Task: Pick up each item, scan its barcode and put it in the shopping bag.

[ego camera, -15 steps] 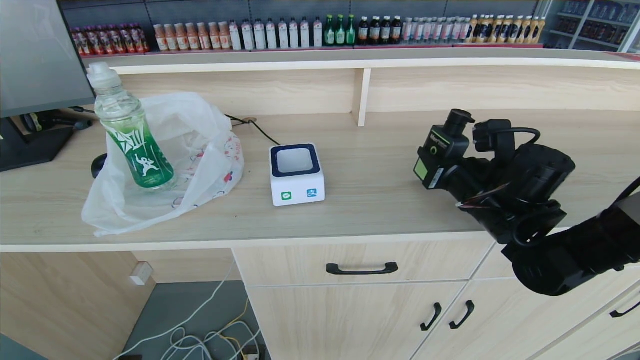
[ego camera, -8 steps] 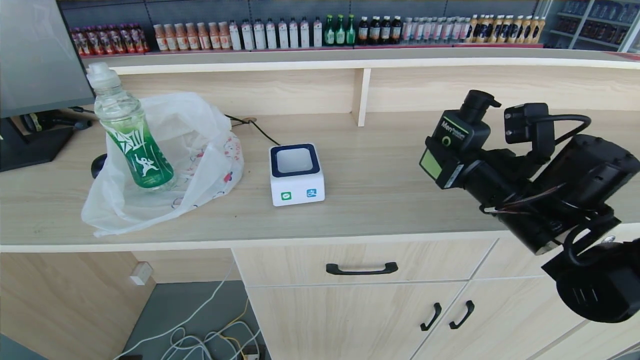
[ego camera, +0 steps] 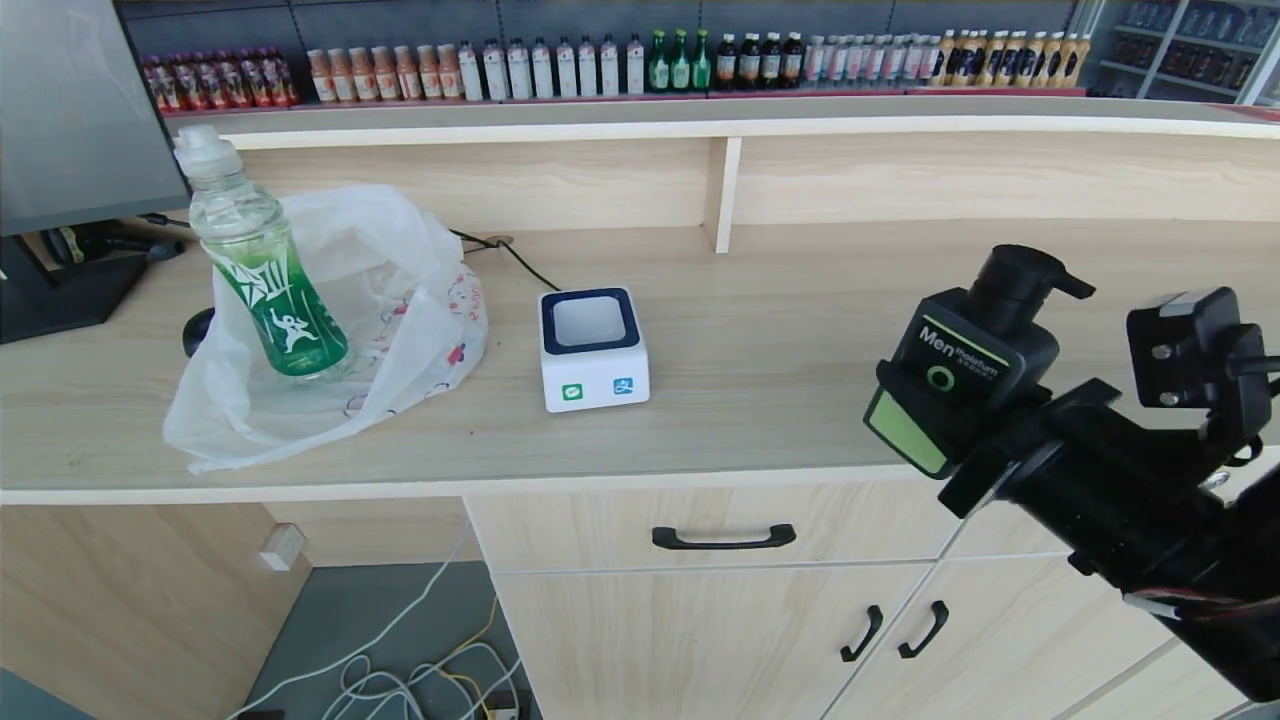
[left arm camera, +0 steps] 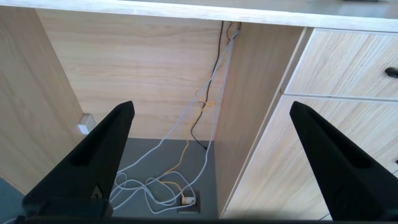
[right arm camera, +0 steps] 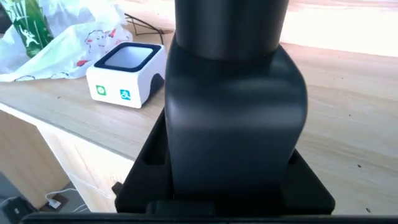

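My right gripper (ego camera: 990, 445) is clamped on the squat black pump bottle with the green label (ego camera: 960, 385). It's in the lower right of the head view, over the front edge of the pale wooden counter (ego camera: 760, 380). The bottle's long axis is tilted, pump head up and leaning right, green label facing lower left. The white box scanner with a dark blue rim (ego camera: 592, 345) sits mid-frame, well apart. My left gripper (left arm camera: 211, 162) is spread wide.

even bright indoor light, blurred close foreground
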You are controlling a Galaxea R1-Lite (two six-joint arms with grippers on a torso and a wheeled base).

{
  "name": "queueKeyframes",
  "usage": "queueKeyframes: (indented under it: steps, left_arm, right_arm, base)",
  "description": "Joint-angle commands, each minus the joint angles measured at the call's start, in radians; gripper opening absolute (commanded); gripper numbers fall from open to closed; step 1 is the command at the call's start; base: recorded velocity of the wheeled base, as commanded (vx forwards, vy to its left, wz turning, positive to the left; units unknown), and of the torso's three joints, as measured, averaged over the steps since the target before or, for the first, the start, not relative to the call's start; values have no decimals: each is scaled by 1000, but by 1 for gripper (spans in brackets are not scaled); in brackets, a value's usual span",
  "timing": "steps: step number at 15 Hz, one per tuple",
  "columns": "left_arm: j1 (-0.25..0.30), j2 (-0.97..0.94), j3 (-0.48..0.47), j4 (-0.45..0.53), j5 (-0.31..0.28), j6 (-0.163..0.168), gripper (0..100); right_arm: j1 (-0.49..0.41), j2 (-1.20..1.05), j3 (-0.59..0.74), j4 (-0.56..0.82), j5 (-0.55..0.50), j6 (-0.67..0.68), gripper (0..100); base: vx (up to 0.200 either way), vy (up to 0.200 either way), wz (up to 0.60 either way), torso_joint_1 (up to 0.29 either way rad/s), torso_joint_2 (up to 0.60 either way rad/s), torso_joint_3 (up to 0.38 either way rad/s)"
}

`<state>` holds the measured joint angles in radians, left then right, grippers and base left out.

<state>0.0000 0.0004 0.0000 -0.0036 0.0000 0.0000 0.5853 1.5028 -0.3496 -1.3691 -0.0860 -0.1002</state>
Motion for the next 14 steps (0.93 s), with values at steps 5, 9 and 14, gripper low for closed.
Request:
queueKeyframes:
  steps: [5,9,14]
  left_arm:
    - [0,0,0,1,0,0,100]
    - [0,0,0,1,0,0,100]
    - [0,0,0,1,0,0,100]
  right_arm:
    - [117,-177,142,-8,0,-69,0]
    - [192,-179,87,-2,8,-133,0]
    - [330,-148,83,1,26,-411,0]
  base:
    - [0,0,0,0,0,0]
    - [0,0,0,0,0,0]
    - [0,0,0,0,0,0]
